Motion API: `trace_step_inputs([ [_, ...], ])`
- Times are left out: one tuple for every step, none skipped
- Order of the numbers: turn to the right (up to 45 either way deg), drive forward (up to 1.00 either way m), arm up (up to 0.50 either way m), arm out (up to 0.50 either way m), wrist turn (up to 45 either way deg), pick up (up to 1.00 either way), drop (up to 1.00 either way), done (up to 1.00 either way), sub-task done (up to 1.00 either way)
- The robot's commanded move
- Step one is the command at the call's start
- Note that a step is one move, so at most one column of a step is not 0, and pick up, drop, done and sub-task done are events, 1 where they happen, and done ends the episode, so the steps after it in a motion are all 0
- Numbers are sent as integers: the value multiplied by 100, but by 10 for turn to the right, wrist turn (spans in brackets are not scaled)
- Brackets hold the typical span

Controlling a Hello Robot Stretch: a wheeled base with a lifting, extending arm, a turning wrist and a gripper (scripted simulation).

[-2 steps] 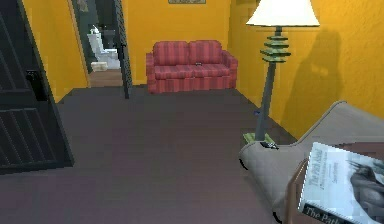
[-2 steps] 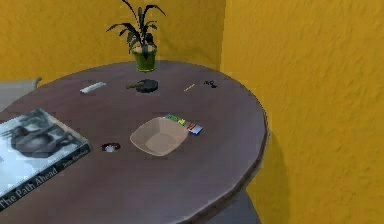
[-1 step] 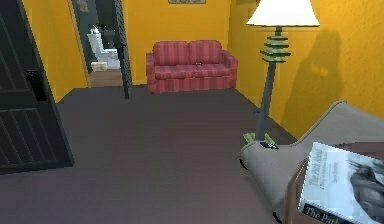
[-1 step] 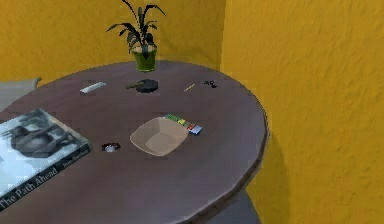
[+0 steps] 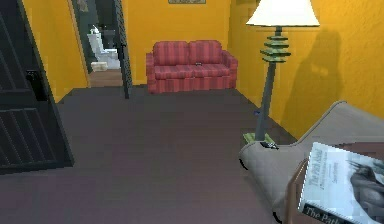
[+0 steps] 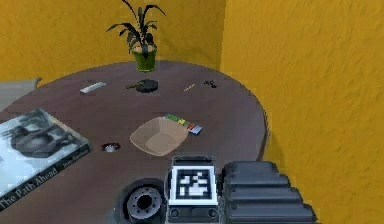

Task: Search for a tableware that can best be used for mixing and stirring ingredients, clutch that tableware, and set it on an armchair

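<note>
A shallow tan bowl (image 6: pixel 157 136) stands near the middle of a round dark wooden table (image 6: pixel 235 110) in the arm side view. My gripper's dark body (image 6: pixel 145 203) sits at the bottom edge, left of a white square marker (image 6: pixel 195 185) and the ribbed dark arm (image 6: pixel 262 192). The bowl lies a little farther out on the table than the gripper. I cannot make out the fingers' far end, so I cannot tell whether the gripper holds anything. A grey upholstered seat (image 5: pixel 310 150), likely an armchair, curves beside the table in the forward view's lower right.
On the table are a potted plant (image 6: pixel 143 40), a book (image 6: pixel 35 150), a grey remote (image 6: pixel 93 88), a small dark object (image 6: pixel 143 86) and a flat coloured item (image 6: pixel 185 123). A red striped sofa (image 5: pixel 191 65), a floor lamp (image 5: pixel 275 60), a doorway (image 5: pixel 100 45) and open purple floor (image 5: pixel 150 140) lie ahead.
</note>
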Motion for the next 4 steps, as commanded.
trace_step_inputs([
  [0, 0, 0, 24, 0, 0, 0, 0, 0],
  [0, 0, 0, 0, 450, 0, 0, 0, 0],
  [0, 0, 0, 0, 450, 0, 0, 0, 0],
  [0, 0, 0, 0, 450, 0, 0, 0, 0],
])
